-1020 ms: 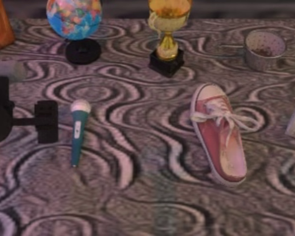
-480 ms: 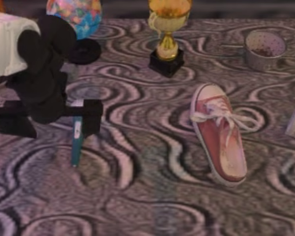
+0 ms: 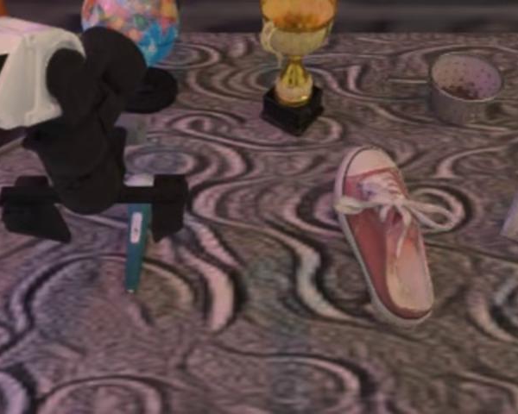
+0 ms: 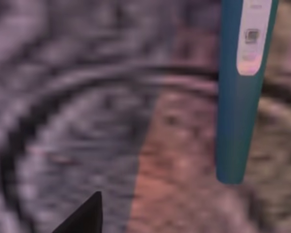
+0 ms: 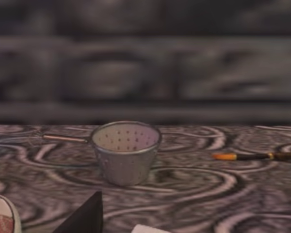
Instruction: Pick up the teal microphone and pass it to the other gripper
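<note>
The left arm's black two-fingered end effector (image 3: 93, 209) hangs over the table's left side, its fingers spread wide and gripping nothing, one finger (image 3: 33, 210) out toward the left edge and the other (image 3: 167, 205) just beside the small teal microphone with the tapered handle (image 3: 135, 246). That microphone lies flat on the swirl-patterned purple-grey table (image 3: 268, 345), its white head hidden under the end effector and its narrow tail pointing toward the near edge; from the left wrist the teal handle (image 4: 240, 92) and its white switch show close below. The right arm's end effector is out of the top view, but one black finger tip shows in its own wrist view. A pink canvas sneaker (image 3: 386, 235) lies right of centre, a gold trophy on a black base (image 3: 295, 65) stands at the far edge, and a perforated grey metal cup (image 3: 464, 86) sits near the far right corner.
</note>
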Tool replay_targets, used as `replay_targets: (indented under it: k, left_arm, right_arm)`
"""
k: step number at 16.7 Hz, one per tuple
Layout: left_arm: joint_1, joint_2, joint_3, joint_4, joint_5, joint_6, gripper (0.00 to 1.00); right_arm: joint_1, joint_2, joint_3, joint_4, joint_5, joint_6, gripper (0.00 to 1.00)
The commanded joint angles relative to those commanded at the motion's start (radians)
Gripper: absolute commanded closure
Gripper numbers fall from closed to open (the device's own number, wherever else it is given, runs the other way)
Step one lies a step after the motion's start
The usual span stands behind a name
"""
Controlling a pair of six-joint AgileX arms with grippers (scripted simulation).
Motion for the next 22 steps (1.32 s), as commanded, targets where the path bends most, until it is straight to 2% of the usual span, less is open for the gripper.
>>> replay_targets:
  k: [3,9,14,22]
  left_arm:
    - [0.0,0.042,-0.033,0.07,0.0,0.004,0.0]
    - [0.005,0.191,-0.139,0.335,0.002,0.012,0.0]
    - [0.006,0.211,-0.151,0.361,0.002,0.012,0.0]
    - [0.006,0.211,-0.151,0.361,0.002,0.012,0.6]
  right_arm:
    - [0.0,0.0,0.0,0.0,0.0,0.0,0.0]
    - [0.0,0.0,0.0,0.0,0.0,0.0,0.0]
    - [0.0,0.0,0.0,0.0,0.0,0.0,0.0]
    - [0.0,0.0,0.0,0.0,0.0,0.0,0.0]
